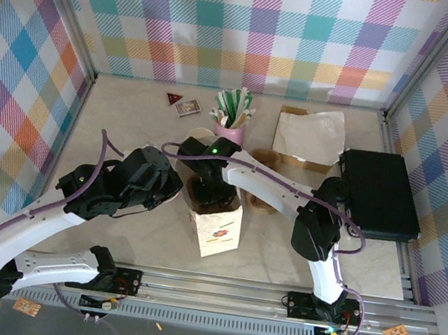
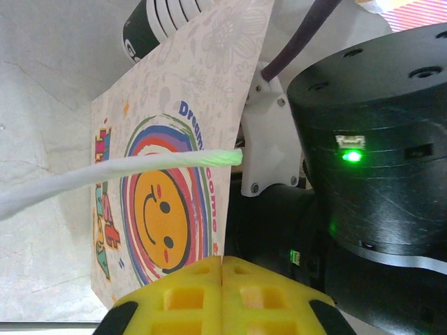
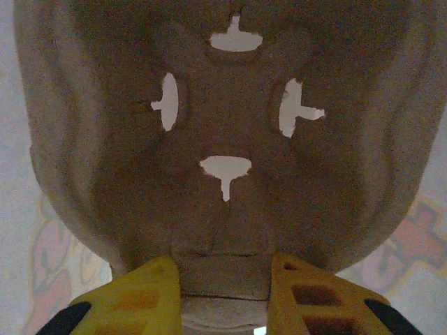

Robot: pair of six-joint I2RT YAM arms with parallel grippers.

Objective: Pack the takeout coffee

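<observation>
Right gripper [image 3: 223,296], jaws narrowed on a pulp cup carrier [image 3: 223,105], hangs over the paper bag [image 2: 167,202]; left gripper [image 2: 222,279] sits fully closed beside it; the takeout coffee [image 2: 157,21] sits just beyond the bag. The carrier is best lowered level, centred on the mouth

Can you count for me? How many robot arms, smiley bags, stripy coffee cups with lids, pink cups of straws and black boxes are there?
Robot arms: 2
Smiley paper bag: 1
Stripy coffee cup with whitish lid: 1
Pink cup of straws: 1
Black box: 1
Total: 6
</observation>
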